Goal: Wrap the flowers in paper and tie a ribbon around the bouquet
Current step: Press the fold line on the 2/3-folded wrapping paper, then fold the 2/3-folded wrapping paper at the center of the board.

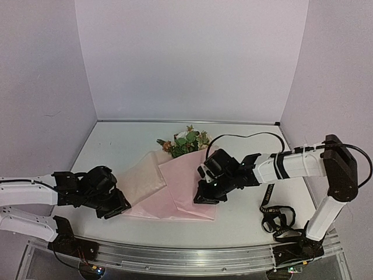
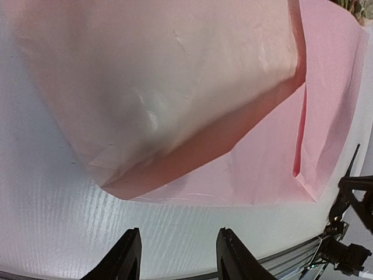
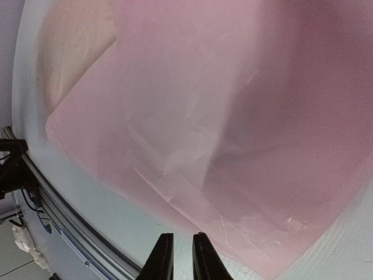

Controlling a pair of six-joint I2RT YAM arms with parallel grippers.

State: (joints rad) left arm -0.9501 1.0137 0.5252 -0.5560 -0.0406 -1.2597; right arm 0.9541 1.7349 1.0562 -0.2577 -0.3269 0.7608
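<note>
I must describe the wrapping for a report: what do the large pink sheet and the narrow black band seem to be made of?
The large pink sheet looks like thin, nearly matte paper: sharp creases, flat folds. The narrow black band is probably fabric ribbon, limp and looped; finish unclear.

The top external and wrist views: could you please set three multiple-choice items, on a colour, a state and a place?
1. The paper is: A pink; B blue; C green.
2. The left gripper is: A shut on the paper; B open, empty; C out of view.
3. The ribbon lies: A on the paper; B in the left gripper; C on the table by the right arm's base.
A: pink sheet. B: fingers apart over bare table. C: black loops beside that base.
</note>
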